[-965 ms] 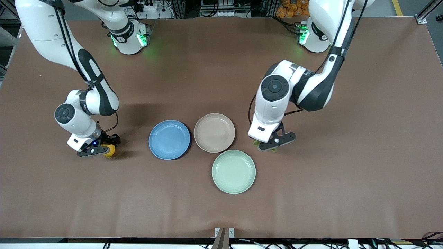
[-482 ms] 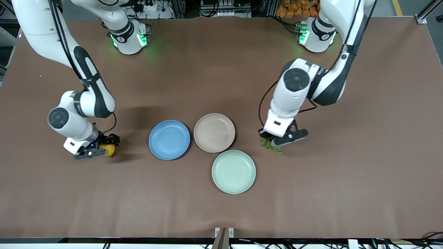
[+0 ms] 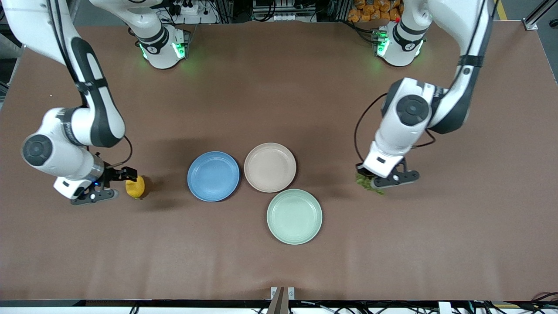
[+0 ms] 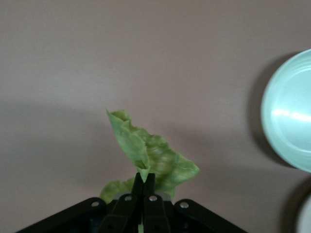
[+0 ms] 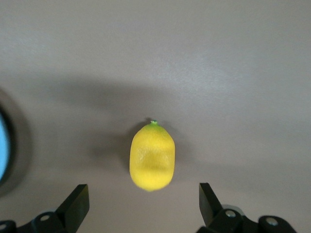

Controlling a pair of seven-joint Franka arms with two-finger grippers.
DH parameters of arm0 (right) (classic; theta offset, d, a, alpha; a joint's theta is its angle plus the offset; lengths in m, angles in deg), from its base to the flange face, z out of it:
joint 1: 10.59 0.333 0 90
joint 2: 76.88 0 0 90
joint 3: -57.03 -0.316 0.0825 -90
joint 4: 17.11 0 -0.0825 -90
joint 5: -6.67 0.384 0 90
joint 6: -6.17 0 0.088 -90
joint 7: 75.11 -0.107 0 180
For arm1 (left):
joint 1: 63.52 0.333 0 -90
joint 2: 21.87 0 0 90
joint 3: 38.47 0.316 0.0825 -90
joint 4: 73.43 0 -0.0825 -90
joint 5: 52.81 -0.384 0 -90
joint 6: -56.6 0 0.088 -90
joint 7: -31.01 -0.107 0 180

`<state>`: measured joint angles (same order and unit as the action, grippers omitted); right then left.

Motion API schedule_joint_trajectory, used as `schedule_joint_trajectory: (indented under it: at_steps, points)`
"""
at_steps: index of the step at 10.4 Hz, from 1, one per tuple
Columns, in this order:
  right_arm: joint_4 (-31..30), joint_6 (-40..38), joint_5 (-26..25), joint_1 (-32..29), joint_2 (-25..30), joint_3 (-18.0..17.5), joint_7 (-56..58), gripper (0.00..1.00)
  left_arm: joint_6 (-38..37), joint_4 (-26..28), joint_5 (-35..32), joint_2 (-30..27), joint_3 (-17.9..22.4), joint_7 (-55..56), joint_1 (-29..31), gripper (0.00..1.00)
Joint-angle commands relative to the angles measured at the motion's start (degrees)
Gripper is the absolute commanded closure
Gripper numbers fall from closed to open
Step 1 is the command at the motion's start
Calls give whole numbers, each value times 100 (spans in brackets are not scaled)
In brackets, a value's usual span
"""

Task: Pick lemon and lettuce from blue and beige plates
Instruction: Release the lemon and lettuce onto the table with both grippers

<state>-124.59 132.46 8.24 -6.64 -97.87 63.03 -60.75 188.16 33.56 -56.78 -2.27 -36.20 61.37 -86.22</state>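
On the brown table (image 3: 279, 266), three plates sit together near the middle: the blue plate (image 3: 213, 176) toward the right arm's end, the beige plate (image 3: 270, 167) touching it or just beside it, and a mint-green plate (image 3: 294, 216) nearer to the front camera. All three are bare. The lemon (image 3: 135, 187) lies on the tabletop, off the blue plate toward the right arm's end, and in the right wrist view it rests alone on the cloth, touched by nothing. The right gripper (image 3: 106, 185) hovers well above it, its jaws spread wide and empty; the two dark fingertips (image 5: 77, 201) stand well apart on either side of the fruit. Toward the left arm's end, the left gripper (image 3: 383, 181) is pinched tight on the lettuce (image 3: 365, 182), the wrinkled green leaf sticking out from between its closed fingers (image 4: 144, 187) over bare table, away from the beige plate; whether the leaf touches the cloth cannot be told. As a judgement, the task is nearly finished: both foods are off their plates and the lemon looks set down. What seems left is for the left arm to lower the leaf, let go, and draw clear.
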Motion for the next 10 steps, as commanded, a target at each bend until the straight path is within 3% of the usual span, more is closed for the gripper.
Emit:
schedule_joint_trajectory:
  at_steps: [1, 6, 8, 9, 10]
  points:
    - [-124, -568, 72, -193, 647, -160, 22, 0, -279, 103, 134, -122, -34, -914, 457, 100]
    - [16, -1360, 72, -430, 1491, -301, 49, 0, -771, 103, 134, 167, -34, -1647, 978, 100]
    - [532, -2096, 63, -596, 1527, -459, 5, 0, -886, 103, 134, 282, -34, -1726, 978, 100]
    - [770, -2422, 63, -623, 1562, -468, -4, 0, -886, 86, 169, 369, -34, -1718, 960, 88]
    - [955, -2660, 63, -676, 1606, -468, -4, 0, -886, 86, 152, 396, -34, -1752, 952, 37]
